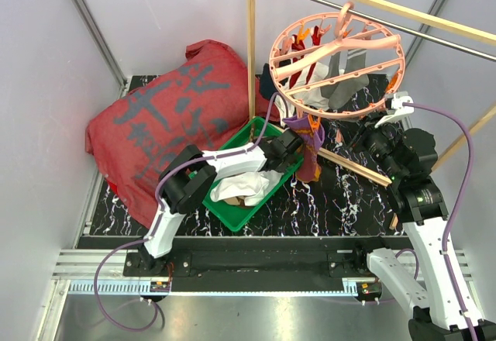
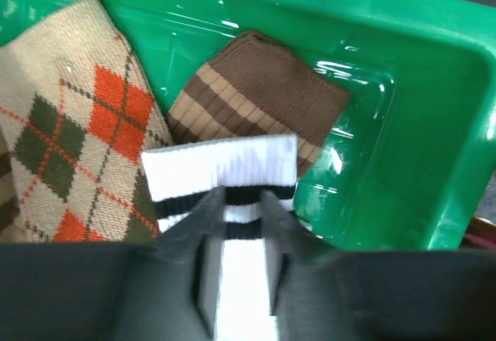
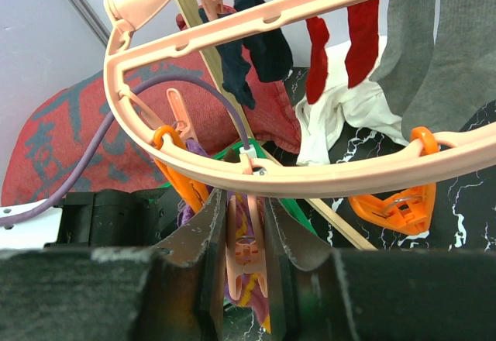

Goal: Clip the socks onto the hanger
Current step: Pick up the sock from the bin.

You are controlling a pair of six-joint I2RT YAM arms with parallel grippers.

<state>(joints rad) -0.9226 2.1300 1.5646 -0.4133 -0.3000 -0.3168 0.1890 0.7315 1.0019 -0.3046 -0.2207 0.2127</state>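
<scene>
1. Left gripper [image 2: 242, 201] pinches a ribbed white sock [image 2: 221, 163] with black bands, lying in the glossy green tray [image 2: 418, 85].
2. Beside it lie a knitted argyle sock [image 2: 70, 139] and a brown sock [image 2: 256, 93], striped.
3. Right gripper [image 3: 246, 209] clamps a pink plastic clip [image 3: 246, 256] hanging from the round, spoked hanger [image 3: 310, 174].
4. A red sock [image 3: 360, 39] and a grey sock [image 3: 434, 54] dangle there.

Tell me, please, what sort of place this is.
Probably a robot test cell staged as a laundry corner: plain grey panel walls, a round salmon-pink plastic clip hanger on a wooden-and-metal rail, and a green plastic tray holding socks.
</scene>
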